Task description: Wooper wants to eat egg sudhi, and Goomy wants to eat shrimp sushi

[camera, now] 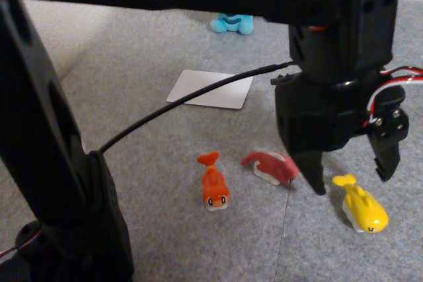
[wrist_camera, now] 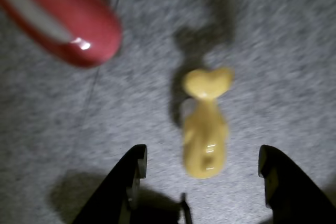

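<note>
The egg sudhi (camera: 362, 211), a small yellow fish toy, lies on the grey carpet at the right of the fixed view. My gripper (camera: 351, 179) hangs open just above its tail, one finger on each side. In the wrist view the egg sudhi (wrist_camera: 205, 129) lies between the spread fingers of the gripper (wrist_camera: 203, 155), tail pointing away. The orange shrimp sushi (camera: 213, 186) lies further left. A light-blue plush, apparently Wooper (camera: 232, 23), sits at the far edge with its upper part hidden by my arm. Goomy is out of view.
A pink-red fish toy (camera: 272, 165) lies between the orange and yellow ones, close to my left finger; it also shows as a pink-red fish toy (wrist_camera: 68, 24) top left. A white card (camera: 211, 88) lies flat further back. The arm's base (camera: 59, 216) and a black cable (camera: 185, 100) take up the left.
</note>
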Controlling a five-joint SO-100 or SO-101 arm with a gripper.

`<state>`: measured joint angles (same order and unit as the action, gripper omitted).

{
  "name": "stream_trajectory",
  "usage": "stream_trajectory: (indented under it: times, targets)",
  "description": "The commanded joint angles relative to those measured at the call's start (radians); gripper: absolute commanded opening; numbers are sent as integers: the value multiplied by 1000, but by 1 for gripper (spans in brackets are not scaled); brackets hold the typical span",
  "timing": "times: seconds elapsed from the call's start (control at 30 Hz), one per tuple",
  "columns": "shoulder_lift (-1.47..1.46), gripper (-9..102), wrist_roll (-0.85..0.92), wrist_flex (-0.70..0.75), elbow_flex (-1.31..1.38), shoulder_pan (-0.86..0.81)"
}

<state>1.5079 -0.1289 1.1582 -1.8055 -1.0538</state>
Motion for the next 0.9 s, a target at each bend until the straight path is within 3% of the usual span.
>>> stream_trajectory:
  times: [0.0, 0.23, 0.5, 0.7, 0.87]
  targets:
    - [-55, 25, -9, 14, 94, -23]
    - [-236, 25, -6, 140, 238, -34]
    - [-321, 25, 37, 126, 288, -78]
    - [-330, 11, 32, 126, 307, -80]
    - [-331, 8, 21, 126, 307, -71]
